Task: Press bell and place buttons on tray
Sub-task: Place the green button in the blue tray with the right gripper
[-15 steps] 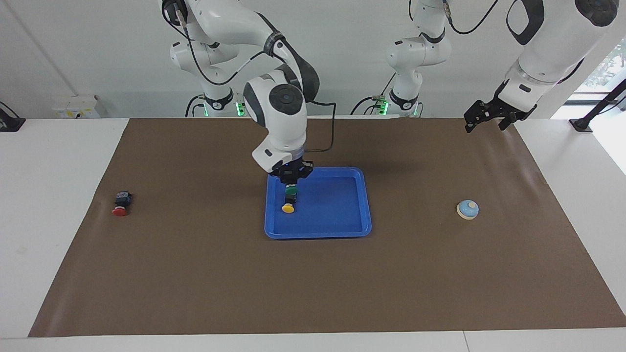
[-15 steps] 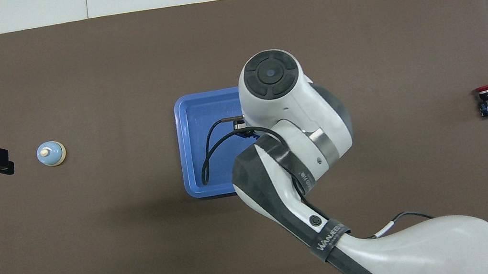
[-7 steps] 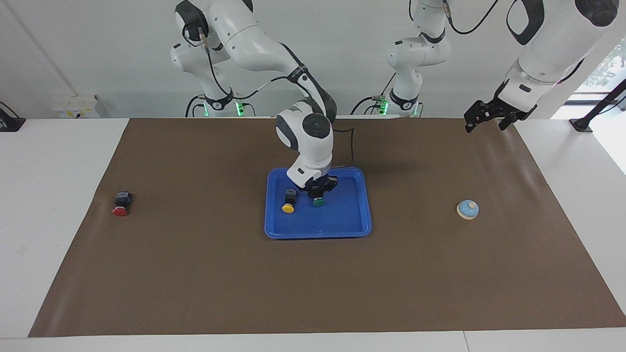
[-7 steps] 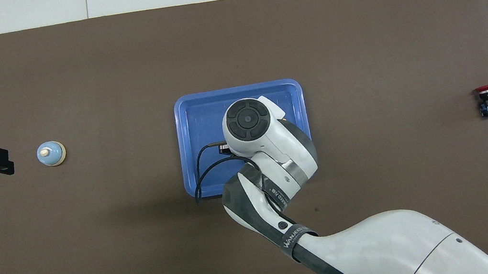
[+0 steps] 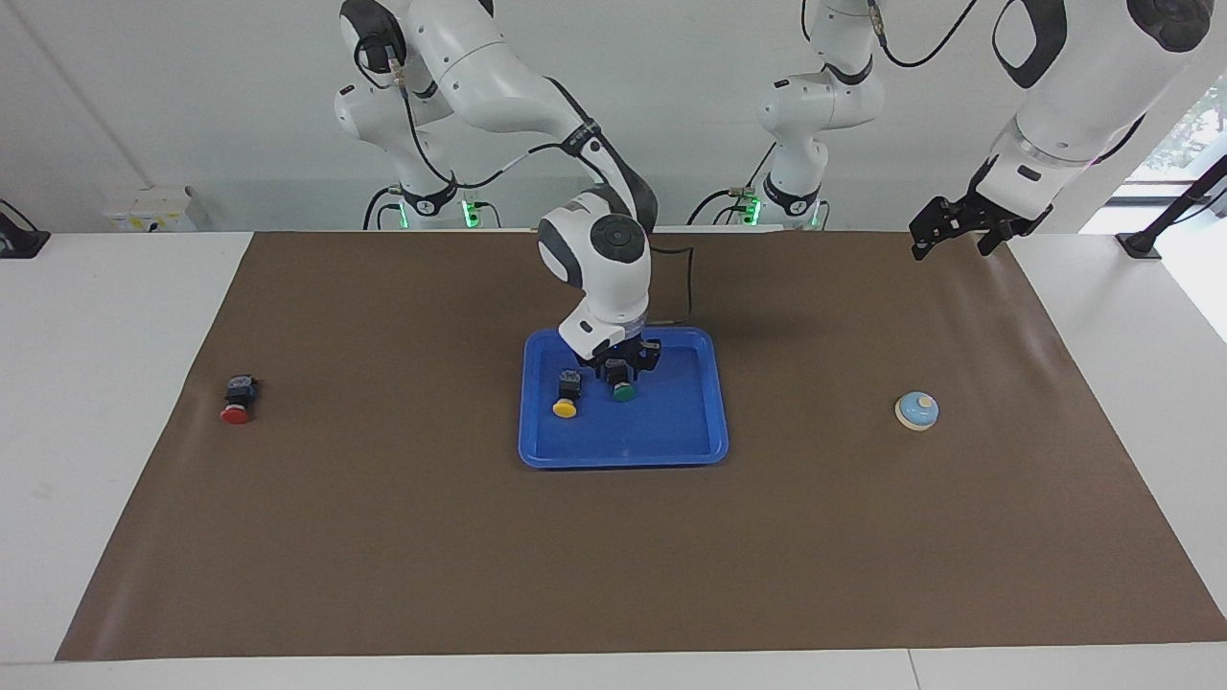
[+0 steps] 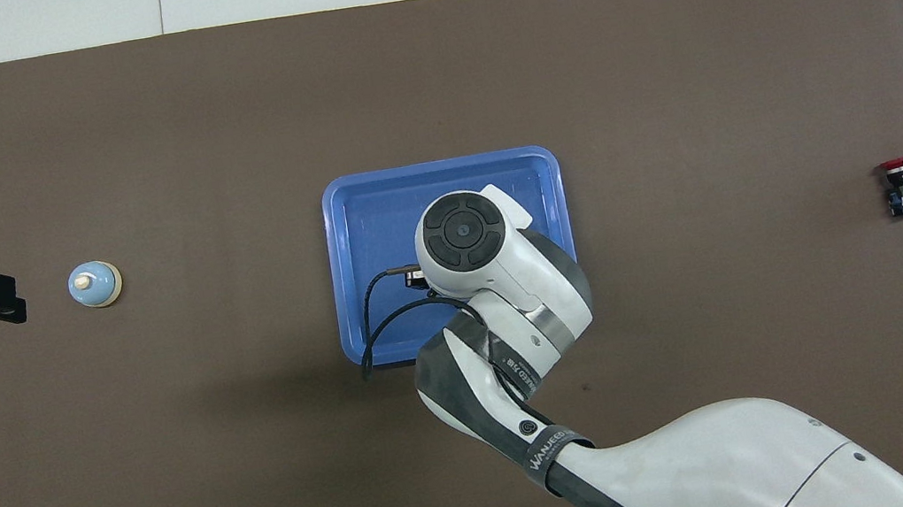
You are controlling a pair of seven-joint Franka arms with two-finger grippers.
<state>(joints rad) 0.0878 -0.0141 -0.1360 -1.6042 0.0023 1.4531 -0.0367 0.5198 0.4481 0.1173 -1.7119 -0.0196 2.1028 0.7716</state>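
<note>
Red-capped button [image 5: 236, 401] lies on its side on the brown mat [image 5: 613, 556] at the right arm's end of the worktop [image 5: 96, 383], well apart from everything else. It is the one button not yet on the blue tray [image 5: 623, 458], and the reach out to it is long. A grasp that lands off-centre on the blocky body could roll it further out.

On the tray, the yellow button [image 5: 566, 395] lies just beside the green button [image 5: 623, 388]. The right gripper [image 5: 625, 372] sits low, right at the green one. Whether its fingers pinch that button or stand spread around it, I cannot tell.

The main risk is here. If a finger is against the body when the arm lifts, the green button could drag, tip or come up with it. A sideways exit could knock the yellow one towards the rim.

The bell [image 5: 917, 411] stands alone on the mat towards the left arm's end. Nothing shows whether it has been pressed. A glancing push would likely slide it rather than ring it.

The left gripper [image 5: 954, 244] waits in the air over the mat's edge, fingers spread and holding nothing.
</note>
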